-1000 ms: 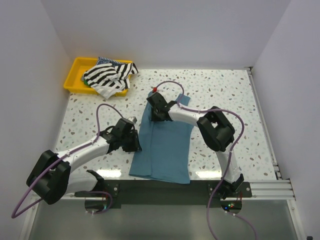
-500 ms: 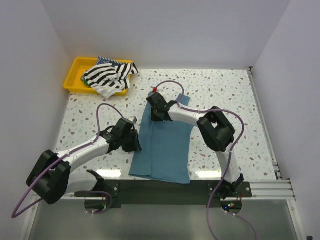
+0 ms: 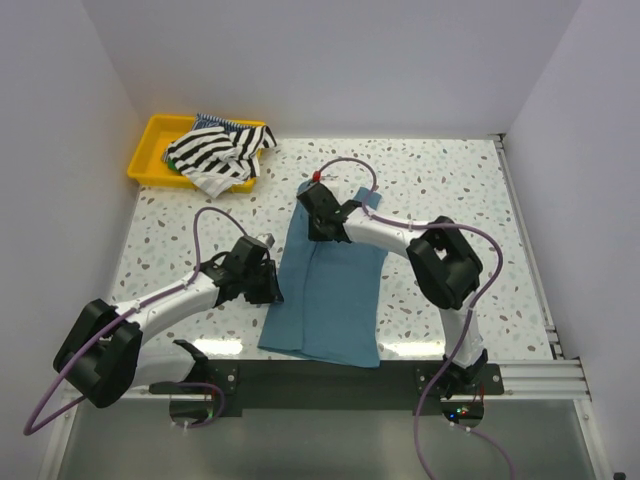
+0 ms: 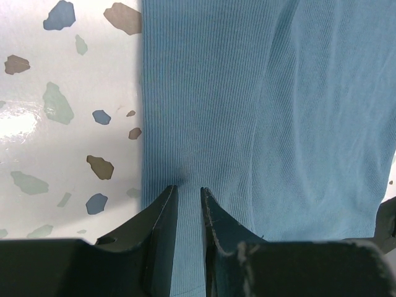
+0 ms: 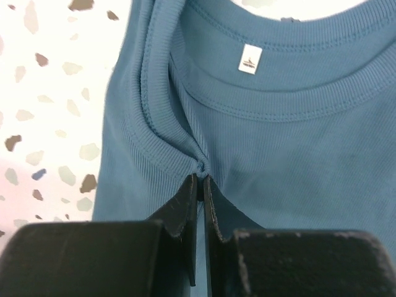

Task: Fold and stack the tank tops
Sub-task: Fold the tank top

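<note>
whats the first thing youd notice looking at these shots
The teal-blue tank top lies spread at the middle of the speckled table. The right tool is pinched shut on a fold by its neckline, and the left tool stands over its left edge. Next comes the black-and-white striped top, heaped in the yellow tray at the far left corner.

Speckled table (image 3: 440,190) bears teal top (image 3: 330,300), yellow tray (image 3: 150,150).

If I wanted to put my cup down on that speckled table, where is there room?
The table is bare on its right side, between the teal-blue tank top and the right rail, and along the far edge. A smaller patch lies between the yellow tray and the left arm. The middle is crowded with both arms and the top.
</note>
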Robot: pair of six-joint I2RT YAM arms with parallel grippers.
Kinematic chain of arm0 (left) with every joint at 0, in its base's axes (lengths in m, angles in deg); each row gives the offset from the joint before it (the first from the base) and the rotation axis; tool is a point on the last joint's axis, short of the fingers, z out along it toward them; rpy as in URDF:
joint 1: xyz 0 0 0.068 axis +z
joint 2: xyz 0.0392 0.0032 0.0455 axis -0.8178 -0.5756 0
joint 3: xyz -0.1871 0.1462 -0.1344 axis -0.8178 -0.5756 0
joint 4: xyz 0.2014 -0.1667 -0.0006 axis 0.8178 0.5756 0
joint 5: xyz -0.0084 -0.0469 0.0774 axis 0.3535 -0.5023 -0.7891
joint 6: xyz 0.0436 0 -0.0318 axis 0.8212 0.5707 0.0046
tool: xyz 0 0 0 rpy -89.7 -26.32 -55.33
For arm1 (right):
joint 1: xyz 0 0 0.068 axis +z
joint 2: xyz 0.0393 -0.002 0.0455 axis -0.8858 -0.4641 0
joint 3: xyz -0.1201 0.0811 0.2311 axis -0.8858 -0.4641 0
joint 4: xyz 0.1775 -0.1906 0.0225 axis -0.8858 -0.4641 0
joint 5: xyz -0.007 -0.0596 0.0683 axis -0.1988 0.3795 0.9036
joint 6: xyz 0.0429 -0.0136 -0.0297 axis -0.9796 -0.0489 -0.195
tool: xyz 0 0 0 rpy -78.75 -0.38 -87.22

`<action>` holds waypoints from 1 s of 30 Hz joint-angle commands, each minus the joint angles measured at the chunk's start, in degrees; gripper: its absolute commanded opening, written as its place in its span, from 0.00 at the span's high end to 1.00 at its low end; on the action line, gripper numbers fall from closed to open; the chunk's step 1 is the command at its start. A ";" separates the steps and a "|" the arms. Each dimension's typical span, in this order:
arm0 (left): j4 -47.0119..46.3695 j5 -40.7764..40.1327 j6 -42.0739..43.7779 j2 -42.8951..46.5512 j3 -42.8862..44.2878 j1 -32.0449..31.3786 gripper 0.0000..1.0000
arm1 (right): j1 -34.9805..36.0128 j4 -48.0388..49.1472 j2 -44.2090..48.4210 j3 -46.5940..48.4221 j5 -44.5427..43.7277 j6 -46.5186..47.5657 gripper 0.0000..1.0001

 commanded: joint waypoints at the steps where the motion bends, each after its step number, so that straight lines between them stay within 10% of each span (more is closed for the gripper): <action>1: -1.90 0.84 1.12 -0.14 -0.76 0.16 0.74 | 0.16 -0.50 3.54 -2.12 -2.35 -0.89 1.00; 10: -1.29 0.75 1.03 0.12 -0.76 0.16 0.75 | 0.25 2.05 2.14 -1.95 0.03 -0.27 0.76; 30: 1.61 -0.83 1.03 0.21 -1.38 0.60 0.74 | -0.90 -1.28 -8.31 9.82 -0.41 4.03 0.59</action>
